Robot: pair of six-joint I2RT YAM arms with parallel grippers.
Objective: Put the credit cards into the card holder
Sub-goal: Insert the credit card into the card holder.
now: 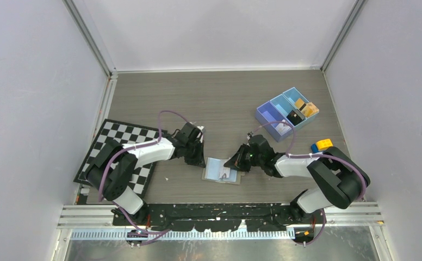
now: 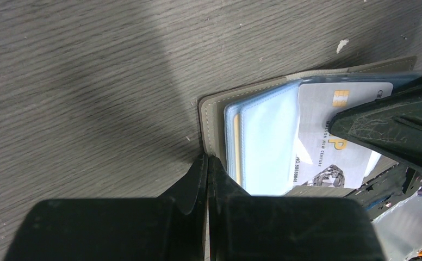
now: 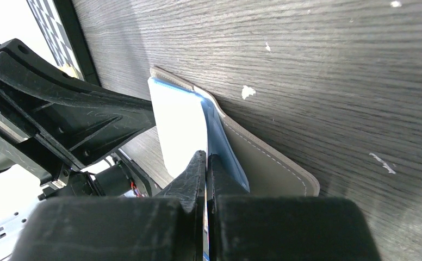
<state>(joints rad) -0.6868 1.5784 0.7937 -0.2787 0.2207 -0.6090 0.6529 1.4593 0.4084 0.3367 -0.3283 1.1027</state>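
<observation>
Left claw (image 2: 208,163) is clenched tight, tips right against the grey left edge of the card holder (image 2: 213,125). The holder lies open on the table (image 1: 209,98) between the two arms. Right claw (image 3: 206,160) is clenched too, tips at the holder's other side, where a whitish card (image 2: 317,141) with a gold chip lies on the pale blue inside. Can't tell if it's actually pinching that card. Further right, the blue tray (image 1: 266,120) has an orange card (image 1: 308,109) in its far compartment, something black (image 1: 293,116) in the middle one and something white (image 1: 281,128) in the near one. Checkerboard (image 1: 119,144) sits off left, and open wood-grain runs behind the holder to the back wall.
</observation>
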